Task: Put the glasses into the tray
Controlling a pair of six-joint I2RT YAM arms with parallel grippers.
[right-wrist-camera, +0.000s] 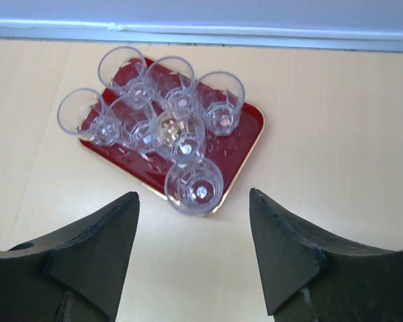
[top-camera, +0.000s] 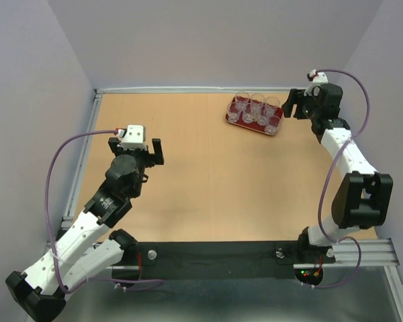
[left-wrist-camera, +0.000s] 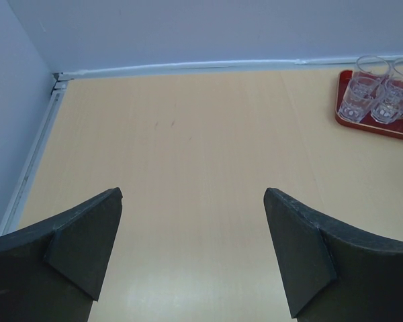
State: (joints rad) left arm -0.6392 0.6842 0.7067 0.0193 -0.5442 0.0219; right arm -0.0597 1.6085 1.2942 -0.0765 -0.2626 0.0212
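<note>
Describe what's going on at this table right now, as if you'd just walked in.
Two robot arms are working on getting glasses onto a dark red tray at the far right of the table. All the glasses in view stand upright on the tray. The right gripper sits beside the tray, jaws apart with nothing between them, facing the nearest glass at the tray's edge. The left gripper hangs open over bare wood well away, holding nothing.
</note>
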